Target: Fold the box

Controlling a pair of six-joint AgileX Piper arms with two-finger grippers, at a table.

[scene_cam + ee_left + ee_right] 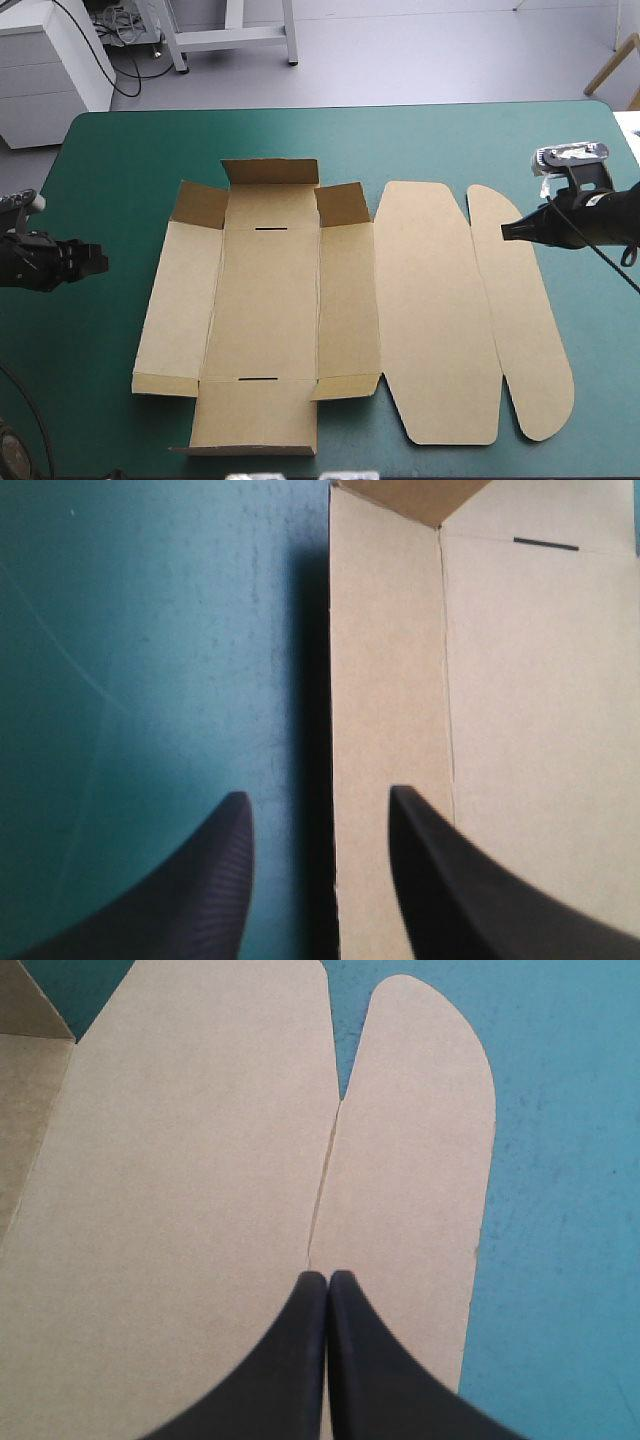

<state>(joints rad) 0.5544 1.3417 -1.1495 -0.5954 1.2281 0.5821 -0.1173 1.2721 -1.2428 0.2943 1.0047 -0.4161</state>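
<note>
Brown box mid tabletop, mostly flat: corner flaps partly up, walls and lid unfolded. Left end effector open over its left edge; right end effector closed, empty, over lid.

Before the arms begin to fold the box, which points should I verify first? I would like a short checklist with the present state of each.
1. Box wholly on the teal-green cover: ok.
2. Left pincer open: ok; the box's left edge shows between its fingers.
3. Left pincer at the board: not ok; in the high view it is apart from the box.
4. Right pincer open for a grasp: not ok; it is shut and holds nothing.
5. Right pincer touching the outer lid flap: cannot tell.
6. Long side walls raised: not ok; they are not upright.
</note>
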